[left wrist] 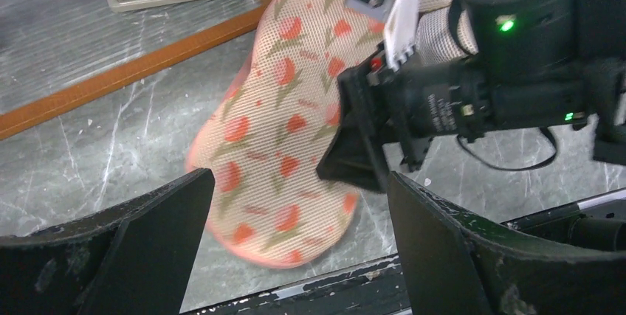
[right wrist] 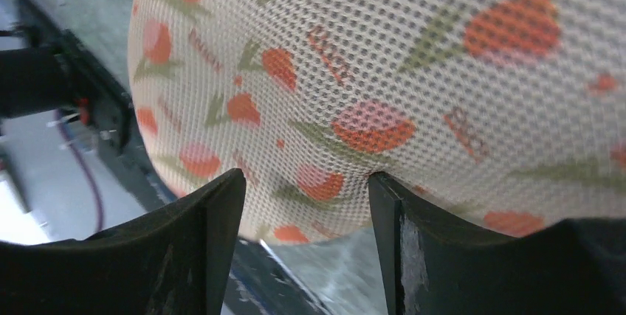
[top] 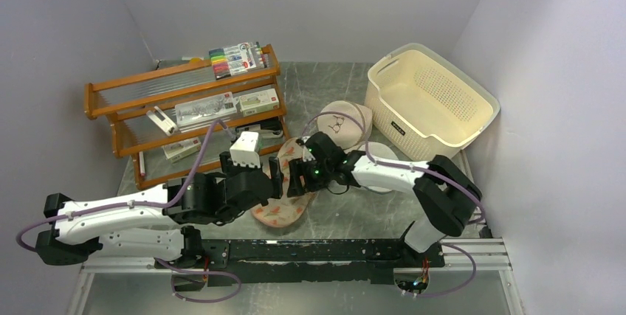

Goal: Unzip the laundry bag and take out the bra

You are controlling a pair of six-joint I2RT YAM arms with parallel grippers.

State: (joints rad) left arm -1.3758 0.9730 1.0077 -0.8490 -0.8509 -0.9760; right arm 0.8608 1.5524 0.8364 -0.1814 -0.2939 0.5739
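The bag [top: 284, 210] is lying flat on the counter [top: 354, 215], between the two arms and just behind the front rail. Its flowered mesh is facing up and its pink edging is showing along the left rim. It is looking fully shut: no gap is showing along the edge. The bra is not showing in any view, so it is probably inside.

The left hand [top: 274, 179] is standing wide, holding nothing, and hovering well above the near-left part of the bag. The right hand [top: 299, 175] is sitting low at the bag's right edge, about at its waist. Its fingers are standing partway apart, with the mesh right at their tips. Whether they are pinching the fabric or only touching it, I cannot tell.

By my reading, the step in hand is the first one, getting hold of the bag so the zip can be worked. The unzipping is not yet begun. The zip pull is not showing in these views, and it may be hiding under the right hand or on the far rim.

The next move is calling for one hand to pin or pinch the bag firmly. The other must then find the small pull on the pink edging and draw it along the curve. The mesh is looking soft, so a loose hold is likely to let the bag slide or bunch.
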